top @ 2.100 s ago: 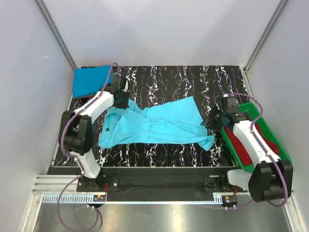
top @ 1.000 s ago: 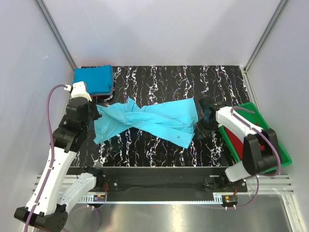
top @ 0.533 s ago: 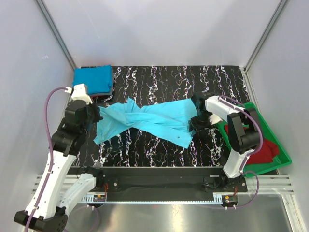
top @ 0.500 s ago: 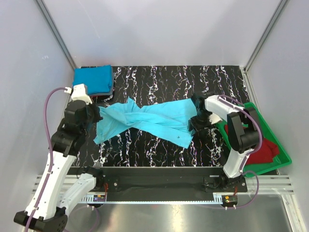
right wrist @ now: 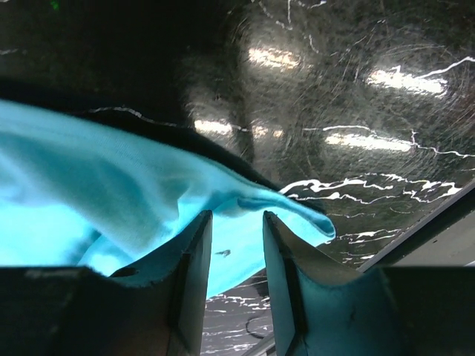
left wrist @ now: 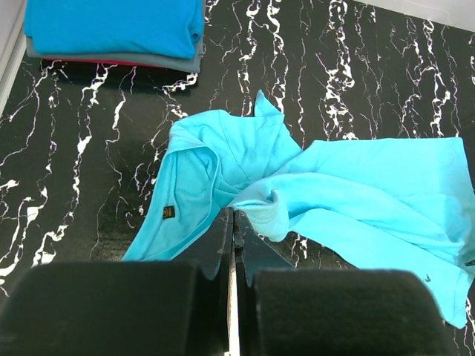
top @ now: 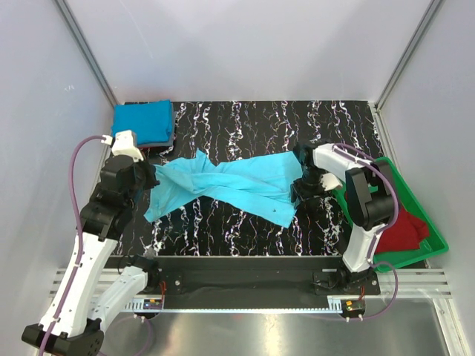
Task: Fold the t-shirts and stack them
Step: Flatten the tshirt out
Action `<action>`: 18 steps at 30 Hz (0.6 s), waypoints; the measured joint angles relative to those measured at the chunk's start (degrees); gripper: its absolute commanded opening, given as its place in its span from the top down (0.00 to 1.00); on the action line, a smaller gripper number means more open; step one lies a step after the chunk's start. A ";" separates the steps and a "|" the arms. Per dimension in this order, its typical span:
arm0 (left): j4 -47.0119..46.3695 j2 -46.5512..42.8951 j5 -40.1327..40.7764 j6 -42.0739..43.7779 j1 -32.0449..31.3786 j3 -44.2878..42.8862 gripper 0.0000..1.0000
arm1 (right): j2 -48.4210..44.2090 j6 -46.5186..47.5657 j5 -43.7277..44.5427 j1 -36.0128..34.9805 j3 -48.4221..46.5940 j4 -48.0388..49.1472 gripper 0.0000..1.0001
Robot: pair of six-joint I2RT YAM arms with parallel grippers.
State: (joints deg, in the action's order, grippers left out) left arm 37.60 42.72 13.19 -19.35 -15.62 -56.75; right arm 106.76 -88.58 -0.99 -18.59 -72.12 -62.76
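Note:
A light turquoise t-shirt (top: 237, 184) lies twisted across the middle of the black marbled table. My left gripper (top: 149, 178) is raised at the shirt's left end, and its jaws are shut (left wrist: 234, 213) with a pale curl of that shirt (left wrist: 271, 215) at their tip. My right gripper (top: 301, 187) is low at the shirt's right edge. Its jaws (right wrist: 236, 219) stand open, with the turquoise hem (right wrist: 245, 200) in the gap. A folded deeper blue t-shirt (top: 142, 120) tops a stack at the back left, over grey (left wrist: 111, 61) and red edges.
A green plastic tray (top: 386, 165) sits at the right edge with a dark red t-shirt (top: 404, 230) in it, and my right arm reaches past it. White walls enclose the table on three sides.
The left arm swung up and left, and the shirt went from spread out to twisted. The right gripper left the tray for the shirt's right edge and is still part open.

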 measured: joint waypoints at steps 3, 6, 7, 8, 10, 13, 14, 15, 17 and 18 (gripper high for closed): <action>0.00 -0.04 -0.17 -0.02 -0.02 0.00 1.00 | 1.03 -0.20 -0.02 0.07 0.00 -0.11 0.59; 0.00 -0.28 -0.39 -0.11 -0.02 0.02 1.00 | 1.92 -0.39 -0.20 0.11 -0.02 -0.11 0.59; -0.02 -0.39 -0.46 -0.15 -0.07 0.04 1.00 | 2.12 -0.44 -0.20 0.11 -0.11 -0.13 0.59; -0.04 -0.52 -0.57 -0.17 -0.07 0.09 1.00 | 2.43 -0.52 -0.20 0.11 -0.31 -0.15 0.59; -0.02 -0.74 -0.66 -0.17 -0.09 0.31 1.00 | 2.93 -0.70 -0.17 0.11 -1.03 -0.11 0.59; -0.13 -0.74 -0.74 -0.17 -0.24 0.63 1.00 | 3.52 -0.87 -0.20 0.11 -2.14 -0.09 0.61; -0.09 -0.74 -0.74 -0.17 -0.31 0.76 1.00 | 3.69 -0.92 -0.22 0.11 -2.34 -0.09 0.63; -0.13 -0.74 -0.74 -0.17 -0.37 0.90 1.00 | 3.91 -1.03 -0.28 0.11 -2.51 -0.09 0.64; -0.02 -0.74 -0.74 -0.17 -0.46 1.03 1.00 | 4.11 -1.14 -0.59 0.11 -2.54 -0.13 0.65; -0.04 -0.74 -0.74 -0.17 -0.46 1.05 1.00 | 4.13 -1.25 -0.61 0.11 -2.54 -0.13 0.66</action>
State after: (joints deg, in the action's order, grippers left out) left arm 37.56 41.98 12.45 -19.53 -16.08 -55.70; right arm 110.89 -89.82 -1.61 -18.48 -74.65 -62.89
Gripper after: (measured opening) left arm 0.012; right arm 0.359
